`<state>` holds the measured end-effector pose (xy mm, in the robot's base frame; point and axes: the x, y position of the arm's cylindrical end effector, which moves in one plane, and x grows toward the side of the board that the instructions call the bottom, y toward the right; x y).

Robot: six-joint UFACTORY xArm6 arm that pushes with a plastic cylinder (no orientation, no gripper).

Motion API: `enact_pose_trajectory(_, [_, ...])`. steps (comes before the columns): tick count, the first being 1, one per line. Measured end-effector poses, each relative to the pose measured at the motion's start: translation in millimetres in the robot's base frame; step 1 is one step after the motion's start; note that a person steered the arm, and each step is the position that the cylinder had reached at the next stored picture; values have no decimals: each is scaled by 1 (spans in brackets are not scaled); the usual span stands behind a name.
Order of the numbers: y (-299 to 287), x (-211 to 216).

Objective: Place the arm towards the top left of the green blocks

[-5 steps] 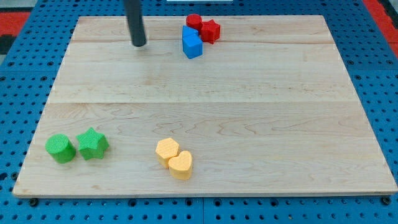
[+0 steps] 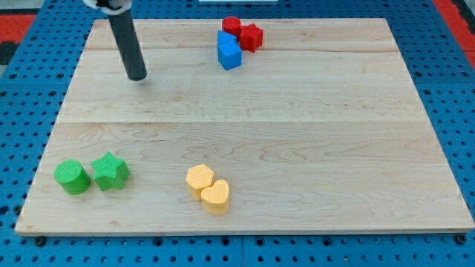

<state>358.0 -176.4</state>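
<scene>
While the dark rod's tip (image 2: 137,76) rests on the pale wooden worktop (image 2: 297,133) at about ten o'clock, the two green blocks, a rounded one (image 2: 72,177) and a star-shaped one (image 2: 110,171), sit side by side near eight o'clock, well apart from it. There are no jaws on this rig, so nothing is clenched or released. The approach looks under way; the next move calls for sliding toward seven o'clock, stopping just up-left of the pair without nudging them.
</scene>
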Motion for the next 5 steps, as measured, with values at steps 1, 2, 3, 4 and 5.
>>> enact_pose_trajectory(1, [-3, 13])
enact_pose_trajectory(2, [-3, 13])
enact_pose_trajectory(3, [-4, 24])
enact_pose_trajectory(4, [-44, 43])
enact_pose_trajectory(5, [-75, 88])
